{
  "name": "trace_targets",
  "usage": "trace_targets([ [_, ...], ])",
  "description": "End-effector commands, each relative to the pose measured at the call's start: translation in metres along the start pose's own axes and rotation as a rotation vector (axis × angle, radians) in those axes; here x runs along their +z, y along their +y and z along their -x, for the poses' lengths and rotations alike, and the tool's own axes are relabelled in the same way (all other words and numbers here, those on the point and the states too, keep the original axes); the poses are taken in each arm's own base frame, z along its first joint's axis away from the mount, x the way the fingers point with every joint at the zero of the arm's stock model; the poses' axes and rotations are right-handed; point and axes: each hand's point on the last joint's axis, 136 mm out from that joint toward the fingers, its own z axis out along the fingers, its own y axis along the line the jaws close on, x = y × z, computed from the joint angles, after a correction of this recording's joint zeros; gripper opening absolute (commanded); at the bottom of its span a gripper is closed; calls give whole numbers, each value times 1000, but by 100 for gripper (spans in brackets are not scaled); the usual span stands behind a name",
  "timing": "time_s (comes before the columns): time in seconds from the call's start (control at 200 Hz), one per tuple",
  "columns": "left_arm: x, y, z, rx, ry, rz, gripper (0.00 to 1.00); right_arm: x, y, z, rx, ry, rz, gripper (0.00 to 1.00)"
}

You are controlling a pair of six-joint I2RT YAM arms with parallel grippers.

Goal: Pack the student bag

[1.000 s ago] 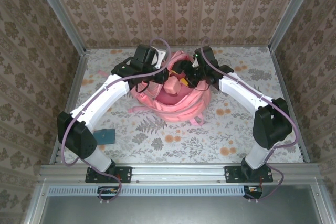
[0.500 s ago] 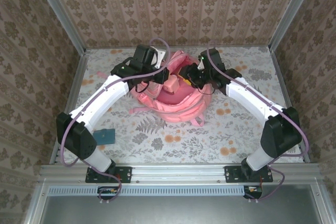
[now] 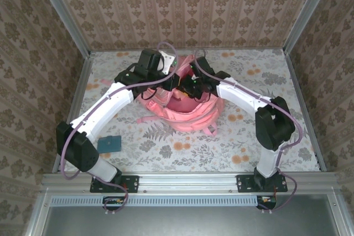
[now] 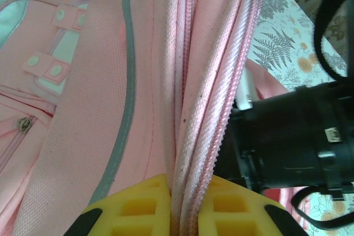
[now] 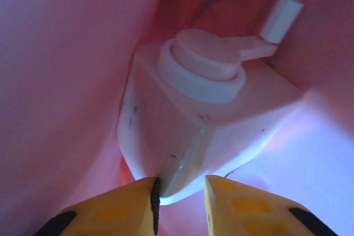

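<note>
Where the two arms meet, at the middle of the table and toward its far side, we see the pink bag lying with its mouth open upward. In the left wrist view, the left gripper has its yellow fingers pinched tight on the bag's zip edge, and the fold of fabric runs up between them. The right arm shows as a black body just beside that edge. Inside the bag, in pink light, the right gripper has its jaws drawn narrow on the lower corner of a pink box (it has a round cap and a small crank-like arm on top). A teal pad lies flat on the table beside the left arm, well apart from the bag.
</note>
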Motion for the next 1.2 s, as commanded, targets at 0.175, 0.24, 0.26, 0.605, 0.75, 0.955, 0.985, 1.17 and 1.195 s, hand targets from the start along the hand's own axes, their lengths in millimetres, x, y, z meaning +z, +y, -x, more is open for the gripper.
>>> trace_targets([
  [0.175,-62,-46,73,127,-330,-133,0,32,34,22,21,-37,196,19],
  [0.24,-60,-39,70,111,-319,-104,0,27,36,24,24,-54,214,19],
  [0.26,-60,-37,69,107,-319,-96,0,25,35,25,28,-61,218,19],
  [0.605,-46,-20,60,60,-292,-70,0,-47,11,29,73,-173,291,47],
  [0.75,-46,-12,61,75,-293,-23,0,-70,-9,27,62,-215,236,46],
  [0.955,-34,-22,55,68,-261,-97,0,-101,-31,19,35,-273,147,48],
  [0.985,-29,-25,53,60,-250,-112,0,-113,-31,18,26,-291,141,49],
  [1.17,1,-43,39,45,-171,-208,2,-149,-75,12,61,-400,-23,63],
  [1.195,6,-44,37,41,-157,-214,3,-153,-82,11,75,-410,-41,64],
])
